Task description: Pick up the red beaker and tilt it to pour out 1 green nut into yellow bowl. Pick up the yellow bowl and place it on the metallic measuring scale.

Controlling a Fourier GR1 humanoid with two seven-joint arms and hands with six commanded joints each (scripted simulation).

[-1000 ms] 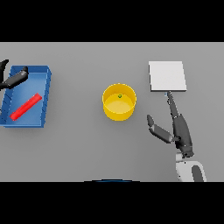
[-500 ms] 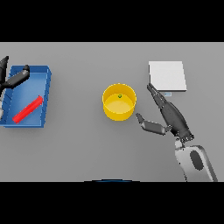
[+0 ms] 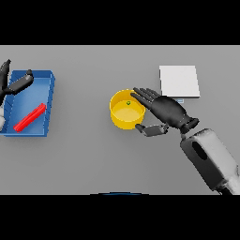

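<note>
We see a plain, matte grey bench filling the whole view, evenly lit, with only soft, faint shadows on it. We see no wall, floor or window.

One yellow bowl is sitting at the middle of the frame, holding one green nut. One blue tray is lying at the left, carrying one red beaker. One white scale is resting at the upper right. Two dark hands are showing: one beside the bowl, one at the left edge.
</note>
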